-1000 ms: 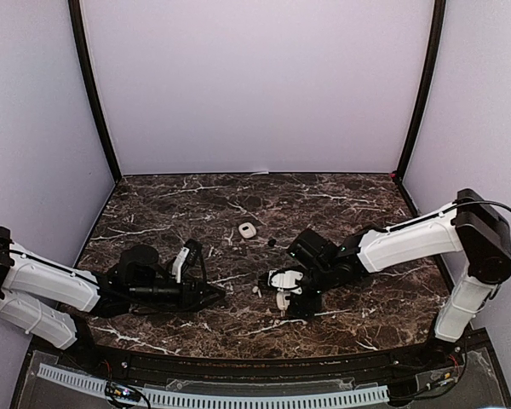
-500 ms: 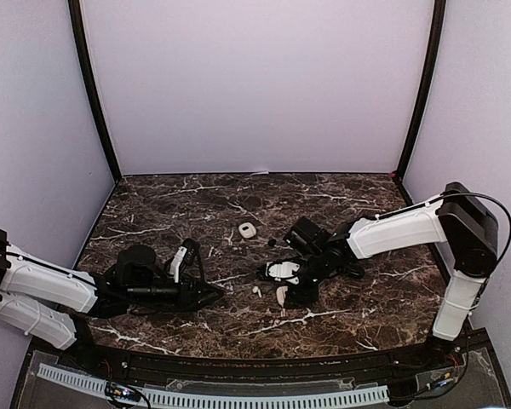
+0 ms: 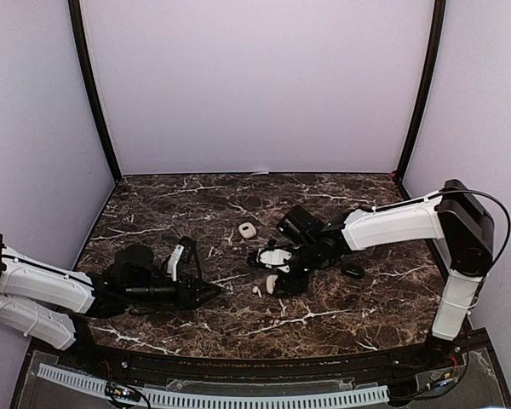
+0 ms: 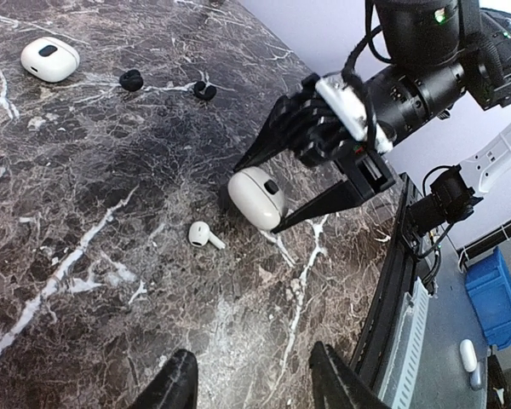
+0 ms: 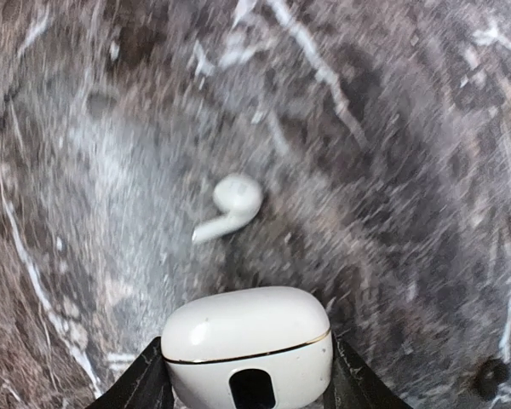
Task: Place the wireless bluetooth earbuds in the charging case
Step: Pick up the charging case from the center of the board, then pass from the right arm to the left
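Observation:
A white pebble-shaped charging case [image 5: 249, 341] with its lid closed sits between the black fingers of my right gripper [image 3: 273, 279], and both fingers press its sides. The left wrist view shows the same case [image 4: 257, 198] low over the marble. One white stemmed earbud [image 4: 206, 235] lies loose just beside it, also seen as the earbud [image 5: 230, 204] in front of the case. Two black earbuds [image 4: 131, 80] [image 4: 205, 90] rest farther back. My left gripper [image 4: 254, 383] hovers near the table's left front, open, with nothing between its fingers.
A second white case [image 3: 248, 230] lies closed behind the right gripper. A dark roundish object [image 3: 353, 270] sits by the right forearm. The dark marble table [image 3: 153, 204] has lilac walls on three sides and a black rail [image 4: 392, 281] along the near edge.
My right gripper has narrowed onto the white case and shifted left and slightly away from the near edge. The left arm has stayed put.

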`<move>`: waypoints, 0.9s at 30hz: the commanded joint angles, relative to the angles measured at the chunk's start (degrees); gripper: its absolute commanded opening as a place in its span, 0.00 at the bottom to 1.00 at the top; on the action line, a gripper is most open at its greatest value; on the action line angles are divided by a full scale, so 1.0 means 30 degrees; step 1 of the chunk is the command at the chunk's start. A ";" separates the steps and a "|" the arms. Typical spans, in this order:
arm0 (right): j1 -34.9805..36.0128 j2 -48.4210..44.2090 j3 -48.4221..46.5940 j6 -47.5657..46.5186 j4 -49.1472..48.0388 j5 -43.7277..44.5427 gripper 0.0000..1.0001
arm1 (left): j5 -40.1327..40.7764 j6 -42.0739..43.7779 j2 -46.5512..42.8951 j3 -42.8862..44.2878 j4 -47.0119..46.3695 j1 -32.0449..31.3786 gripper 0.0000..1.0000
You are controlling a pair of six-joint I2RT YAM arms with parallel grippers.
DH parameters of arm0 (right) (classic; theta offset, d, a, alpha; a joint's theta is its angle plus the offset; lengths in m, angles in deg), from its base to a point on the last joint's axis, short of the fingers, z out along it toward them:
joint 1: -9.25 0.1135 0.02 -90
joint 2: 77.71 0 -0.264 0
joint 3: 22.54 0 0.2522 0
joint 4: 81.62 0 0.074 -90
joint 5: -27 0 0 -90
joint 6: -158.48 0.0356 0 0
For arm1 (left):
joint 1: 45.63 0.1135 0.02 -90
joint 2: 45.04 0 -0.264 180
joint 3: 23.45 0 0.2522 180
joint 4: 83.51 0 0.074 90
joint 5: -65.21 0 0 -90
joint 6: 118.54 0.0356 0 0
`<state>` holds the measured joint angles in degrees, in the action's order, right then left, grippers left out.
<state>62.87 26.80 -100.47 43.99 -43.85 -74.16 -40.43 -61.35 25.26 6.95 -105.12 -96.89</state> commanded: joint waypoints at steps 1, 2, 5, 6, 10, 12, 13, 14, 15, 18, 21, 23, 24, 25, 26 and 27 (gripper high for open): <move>0.0324 0.0861 -0.3449 0.1812 -0.2696 0.0107 0.48 | 0.1205 -0.0649 -0.1516 -0.0609 0.0563 0.0419 0.49; 0.0506 0.1263 -0.4225 0.2261 -0.3099 0.0225 0.47 | 0.1324 -0.0811 -0.1835 -0.0745 0.0596 0.0605 0.49; 0.1132 0.2954 -0.6492 0.3248 -0.3651 0.0961 0.46 | 0.1353 -0.1364 -0.2774 -0.1266 0.0588 0.1109 0.49; 0.1365 0.3410 -0.7172 0.3546 -0.3581 0.1349 0.46 | 0.1350 -0.1501 -0.3083 -0.1406 0.0555 0.1208 0.49; 0.1764 0.3212 -0.7045 0.5491 -0.4810 0.2841 0.45 | 0.1174 -0.2016 -0.4106 -0.1950 0.0276 0.1297 0.49; 0.2023 0.1969 -0.5080 0.6377 -0.6652 0.3475 0.44 | 0.1200 -0.2482 -0.4393 -0.2218 -0.0334 0.1297 0.49; 0.2398 0.1258 -0.3953 0.6618 -0.7889 0.4127 0.44 | 0.1177 -0.2801 -0.4443 -0.2308 -0.0827 0.1297 0.49; 0.2761 0.0481 -0.2662 0.6667 -0.9091 0.4576 0.44 | 0.1101 -0.3105 -0.4387 -0.2349 -0.1340 0.1283 0.49; 0.3117 -0.0132 -0.1504 0.6621 -1.0194 0.5141 0.44 | 0.0918 -0.3450 -0.4233 -0.2277 -0.1989 0.1296 0.49; 0.4080 -0.1599 0.1252 0.7059 -1.2656 0.7543 0.44 | 0.0480 -0.4552 -0.2976 -0.1564 -0.3189 0.1184 0.49; 0.4779 -0.2522 0.3042 0.7829 -1.4574 0.9005 0.44 | -0.0001 -0.5254 -0.1401 -0.0341 -0.3910 0.0751 0.51; 0.5262 -0.2862 0.3918 0.7968 -1.5789 0.9780 0.44 | -0.0262 -0.5441 -0.0315 0.0359 -0.4150 0.0406 0.53; 0.5517 -0.2905 0.4196 0.7923 -1.6246 1.0204 0.44 | -0.0415 -0.5505 0.0172 0.0596 -0.4410 0.0256 0.53; 0.5732 -0.2888 0.4330 0.7928 -1.6530 1.0660 0.44 | -0.0607 -0.5545 0.0687 0.0768 -0.4823 0.0131 0.54; 0.5887 -0.2853 0.4416 0.7929 -1.6749 1.0889 0.44 | -0.0806 -0.5590 0.1107 0.0907 -0.5296 0.0013 0.54; 0.5954 -0.2804 0.4452 0.7929 -1.6900 1.0881 0.44 | -0.1018 -0.5673 0.1514 0.1012 -0.5666 -0.0039 0.54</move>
<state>79.36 19.26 -88.40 66.11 -84.54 -47.84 -40.23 -76.33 26.24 7.74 -115.37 -95.84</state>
